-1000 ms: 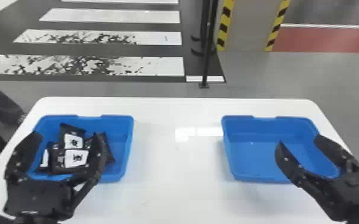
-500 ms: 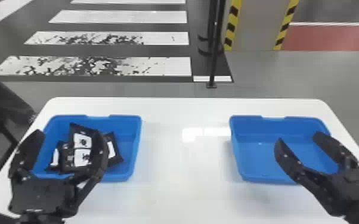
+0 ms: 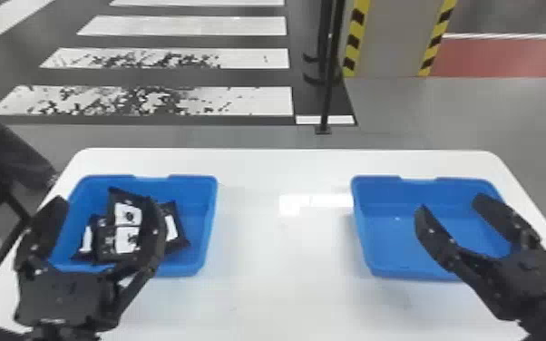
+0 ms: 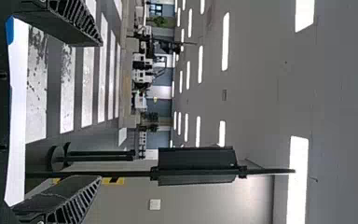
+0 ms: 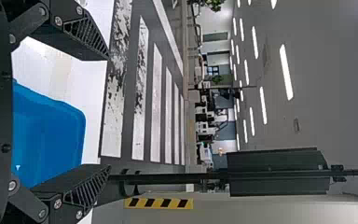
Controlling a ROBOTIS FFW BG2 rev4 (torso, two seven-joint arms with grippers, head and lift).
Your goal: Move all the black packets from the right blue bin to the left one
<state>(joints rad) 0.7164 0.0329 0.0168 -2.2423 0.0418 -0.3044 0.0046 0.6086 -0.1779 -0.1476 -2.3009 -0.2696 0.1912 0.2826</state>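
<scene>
Head view: two bins (image 3: 385,240), at least three black packets (image 3: 127,215).

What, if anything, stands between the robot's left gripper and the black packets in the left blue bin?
Nothing visible does. The left gripper is open and appears to hang above the left blue bin; the black packets lie inside, with no lid or other object seen over them.

1. Black packets (image 3: 128,215): dark wrappers with white labels, heaped and overlapping at different slants inside the left bin, left of centre in the frame.
2. Left blue bin (image 3: 200,204): upright on the surface (image 3: 263,281), at the frame's left.
3. Right blue bin (image 3: 390,236): upright, right of centre, its smooth blue floor visible.
</scene>
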